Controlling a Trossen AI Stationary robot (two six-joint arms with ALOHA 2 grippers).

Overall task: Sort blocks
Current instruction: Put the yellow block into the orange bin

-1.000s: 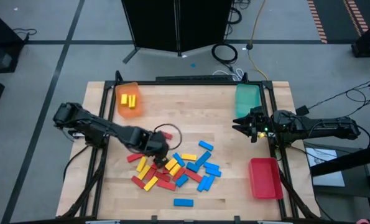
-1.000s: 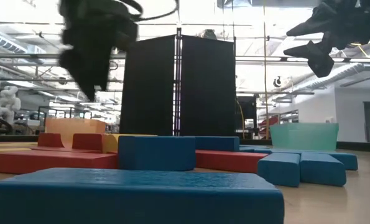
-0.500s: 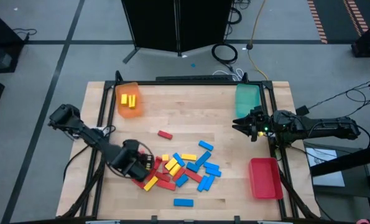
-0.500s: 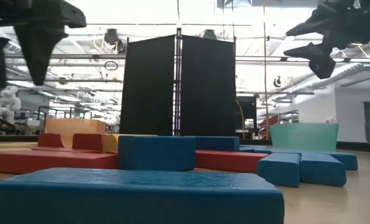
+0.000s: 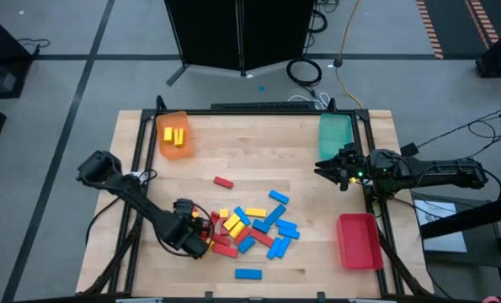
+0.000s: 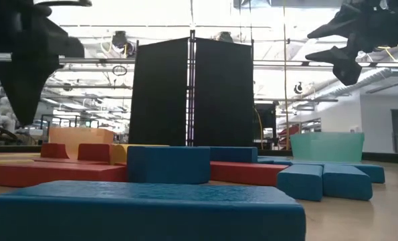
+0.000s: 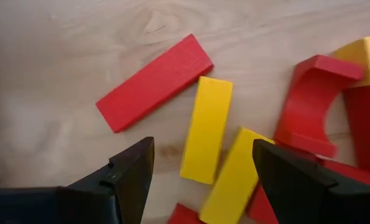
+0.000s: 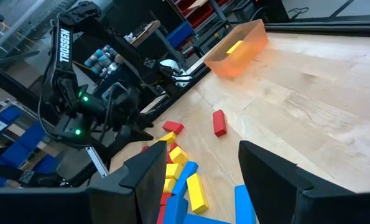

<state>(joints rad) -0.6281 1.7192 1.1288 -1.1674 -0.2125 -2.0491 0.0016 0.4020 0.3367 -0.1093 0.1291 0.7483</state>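
- Left end effector (image 5: 193, 239): fingers spread and empty, positioned low over the left edge of the blocks (image 5: 246, 229), directly above a yellow block (image 7: 207, 128).
- Right end effector (image 5: 330, 171): fingers spread and empty, raised at the right side, near the teal tray (image 5: 335, 134).
- Blocks: heaped at near centre of the surface (image 5: 258, 160); one red block (image 5: 223, 182) lies apart, farther back.
- Orange tray (image 5: 173, 135), far left: contains yellow blocks.

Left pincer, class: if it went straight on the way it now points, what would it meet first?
Probably a yellow block: the open left pincer points down at the table, and that block lies in line between its fingers, beside a red block. Depth is hard to judge.
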